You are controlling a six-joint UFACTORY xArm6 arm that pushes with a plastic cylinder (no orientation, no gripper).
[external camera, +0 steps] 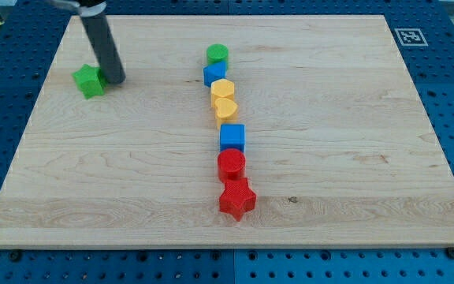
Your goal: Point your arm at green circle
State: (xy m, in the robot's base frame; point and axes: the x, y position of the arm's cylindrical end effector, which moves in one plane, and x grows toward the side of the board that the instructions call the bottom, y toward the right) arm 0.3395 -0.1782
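Note:
The green circle [217,54] stands near the view's top, at the head of a column of blocks in the middle of the wooden board. My tip [115,80] is far to its left, right beside a green star [89,80] and touching or nearly touching that star's right side. The rod rises up and left out of the view's top.
Below the green circle run a blue block [214,74], a yellow hexagon [222,90], a yellow heart [225,108], a blue cube [232,138], a red circle [231,164] and a red star [237,199]. The board [353,142] lies on a blue pegboard table.

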